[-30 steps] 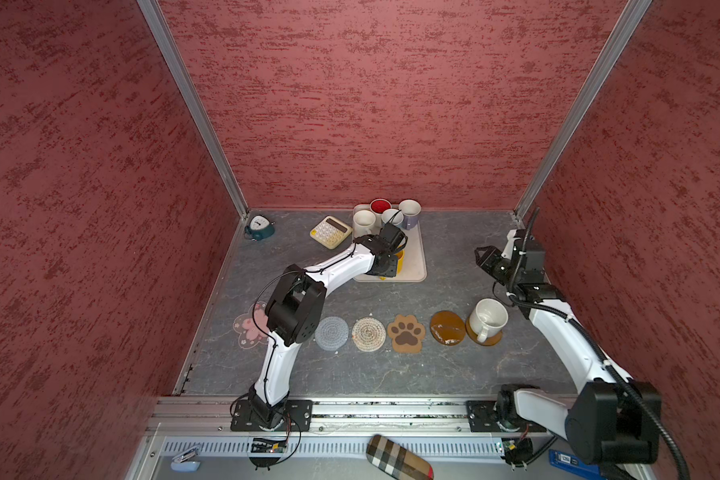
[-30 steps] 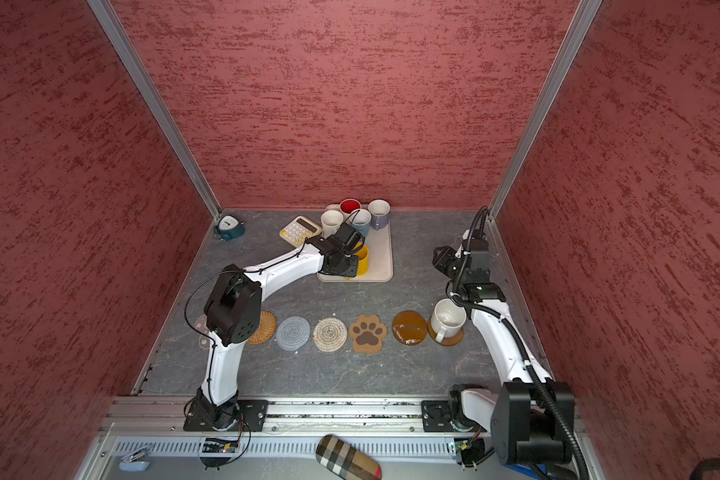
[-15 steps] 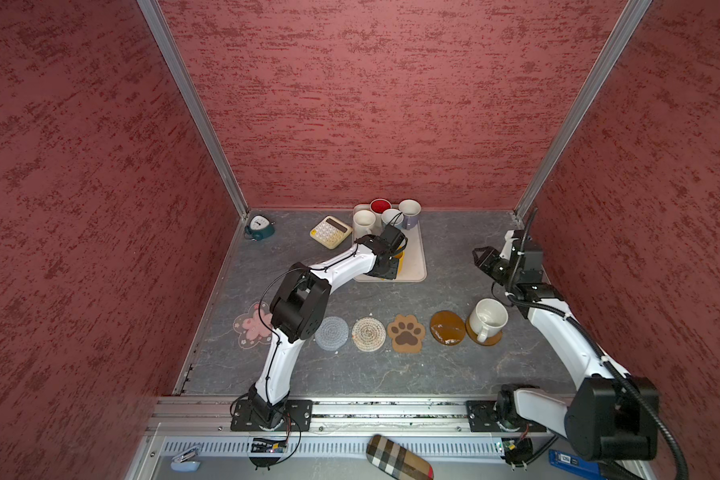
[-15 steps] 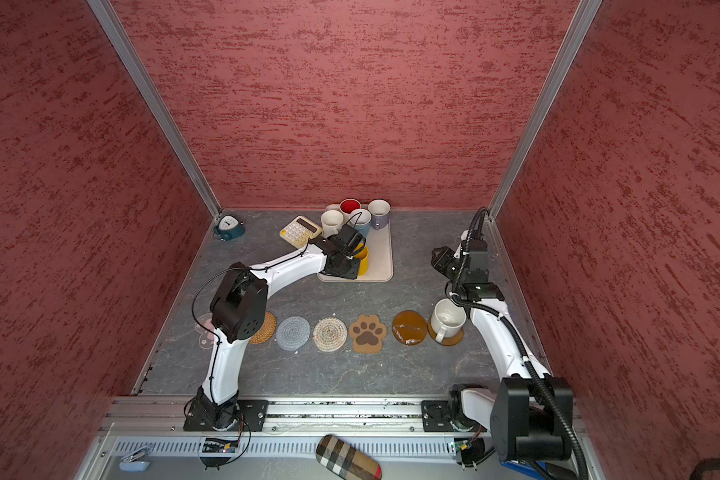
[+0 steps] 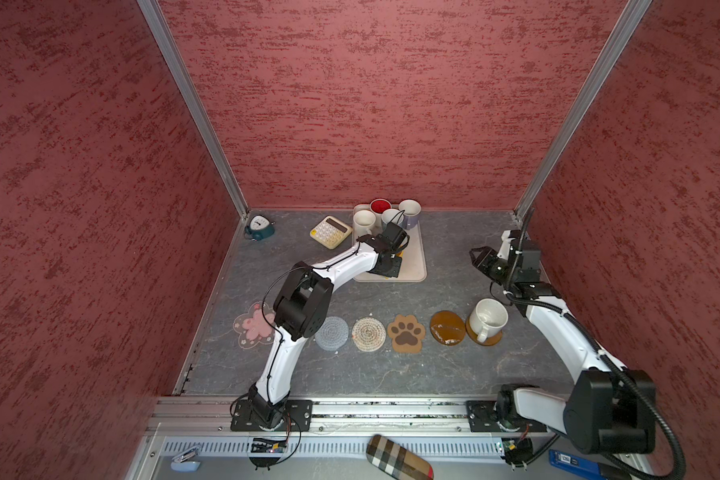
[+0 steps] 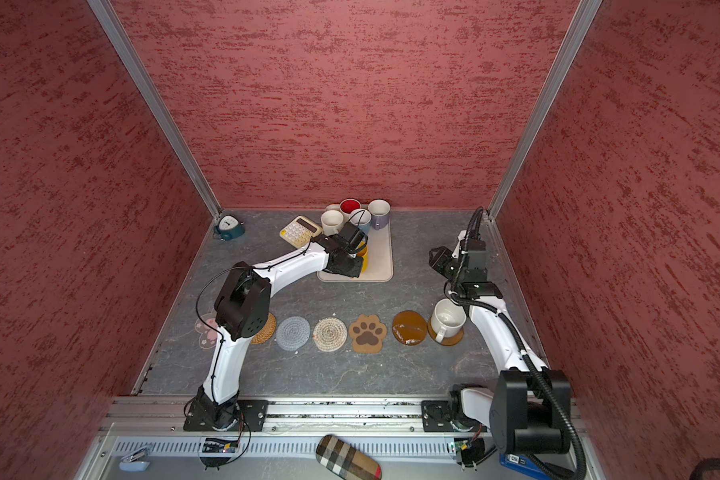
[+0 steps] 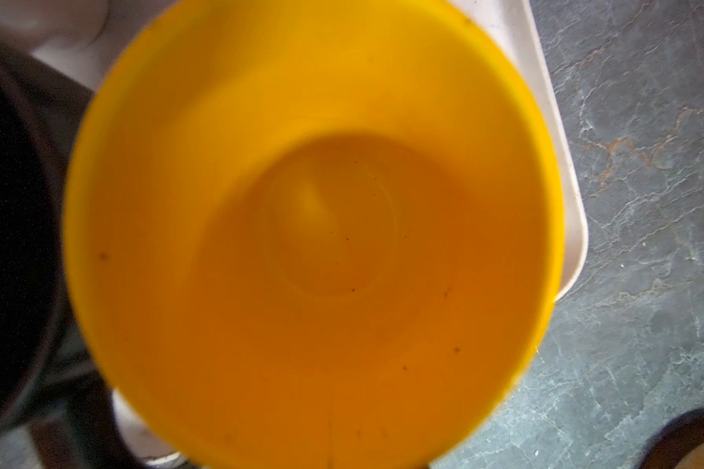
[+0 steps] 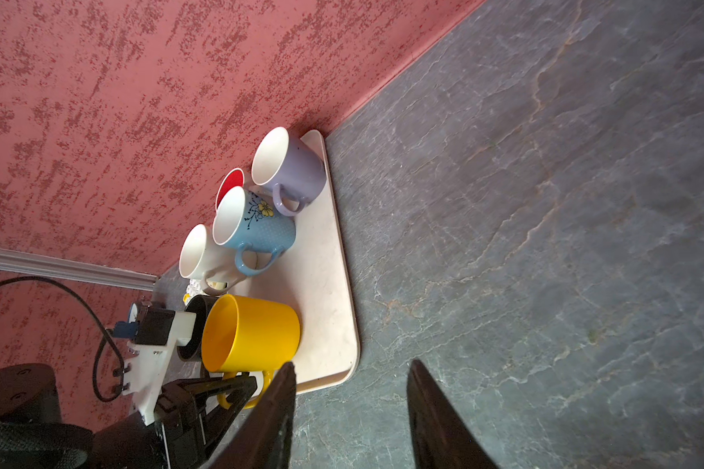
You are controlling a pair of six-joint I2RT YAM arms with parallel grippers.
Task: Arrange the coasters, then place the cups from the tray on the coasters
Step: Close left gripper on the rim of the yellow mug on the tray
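Left jaws: clamped on the handle of the yellow mug (image 8: pixel 257 333), which stands on the near half of the tray (image 8: pixel 334 260). The tray lies against the far edge of the desk (image 5: pixel 454 374), mid-width. A black mug (image 8: pixel 194 325) is just beside the yellow one. The blue mug (image 8: pixel 261 231) and lavender mug (image 8: pixel 293 170) are grouped at the tray's far end.

Right jaws: apart, empty, above bare desk between the tray and the right edge.

Cream mug (image 5: pixel 490 318): on a glossy brown disc (image 5: pixel 493 340), at the right end of the coaster row. The paw-print coaster (image 5: pixel 407 333) is bare.
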